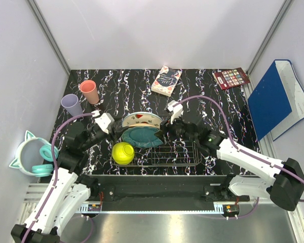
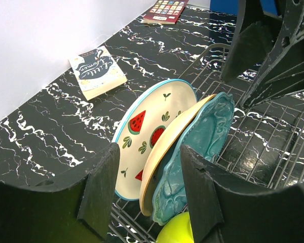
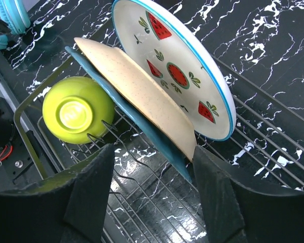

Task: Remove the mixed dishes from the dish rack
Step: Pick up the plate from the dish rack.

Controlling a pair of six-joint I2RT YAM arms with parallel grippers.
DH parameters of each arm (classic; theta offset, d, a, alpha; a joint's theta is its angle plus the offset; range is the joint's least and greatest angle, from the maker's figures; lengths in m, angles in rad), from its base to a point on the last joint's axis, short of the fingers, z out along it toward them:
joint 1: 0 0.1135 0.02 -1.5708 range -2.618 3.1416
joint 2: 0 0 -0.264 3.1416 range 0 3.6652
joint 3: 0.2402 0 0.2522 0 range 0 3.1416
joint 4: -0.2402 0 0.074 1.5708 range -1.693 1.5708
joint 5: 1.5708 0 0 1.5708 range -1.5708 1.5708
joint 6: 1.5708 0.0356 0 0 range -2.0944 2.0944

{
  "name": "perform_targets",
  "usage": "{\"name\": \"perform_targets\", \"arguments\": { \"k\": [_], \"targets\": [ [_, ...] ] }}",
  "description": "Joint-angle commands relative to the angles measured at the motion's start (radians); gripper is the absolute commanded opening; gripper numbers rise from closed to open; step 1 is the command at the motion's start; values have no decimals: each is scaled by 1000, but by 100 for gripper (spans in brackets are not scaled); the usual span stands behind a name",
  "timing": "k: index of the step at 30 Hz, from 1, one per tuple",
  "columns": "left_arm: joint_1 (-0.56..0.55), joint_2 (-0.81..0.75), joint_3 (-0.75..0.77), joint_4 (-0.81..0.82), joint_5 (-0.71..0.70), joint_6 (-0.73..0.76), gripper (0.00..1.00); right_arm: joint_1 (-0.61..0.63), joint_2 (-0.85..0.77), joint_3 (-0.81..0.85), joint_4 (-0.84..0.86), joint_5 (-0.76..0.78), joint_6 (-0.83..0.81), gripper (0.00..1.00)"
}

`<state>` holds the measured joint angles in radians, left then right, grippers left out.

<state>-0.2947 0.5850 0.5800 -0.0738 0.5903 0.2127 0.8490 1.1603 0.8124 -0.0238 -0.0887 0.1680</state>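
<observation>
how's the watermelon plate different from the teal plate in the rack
The watermelon plate is white with red slices and a smooth blue rim; the teal plate is one colour with a scalloped rim. The watermelon plate is at the back of the row; the teal plate is beside the green bowl, a peach plate between the two plates. Both stand tilted on edge in the dish rack.

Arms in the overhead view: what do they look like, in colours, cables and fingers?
The left arm and right arm both have white lower links with black joints and upper sections. A purple cable loops along each to a small white camera block at the wrist. The right arm carries a small green light. The wrist views show thick, matte black, wedge-shaped fingers.
</observation>
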Motion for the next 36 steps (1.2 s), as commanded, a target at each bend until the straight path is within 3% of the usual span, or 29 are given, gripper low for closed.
{"name": "perform_targets", "arguments": {
  "k": [1,5,24,29,36],
  "targets": [
    [-4,9,3,54,-4,1,56,9,-13,-19,-4,-6,-1,67],
    [-4,18,7,54,0,-4,56,7,-4,-27,8,-23,-1,63],
    [-6,55,-5,106,8,-33,56,7,141,13,131,-46,-21,61],
    [-9,68,6,101,8,-24,56,7,151,-1,150,-48,-18,48],
    [-14,75,0,106,9,-29,56,7,165,-16,165,-48,-16,38]
  ]
}}
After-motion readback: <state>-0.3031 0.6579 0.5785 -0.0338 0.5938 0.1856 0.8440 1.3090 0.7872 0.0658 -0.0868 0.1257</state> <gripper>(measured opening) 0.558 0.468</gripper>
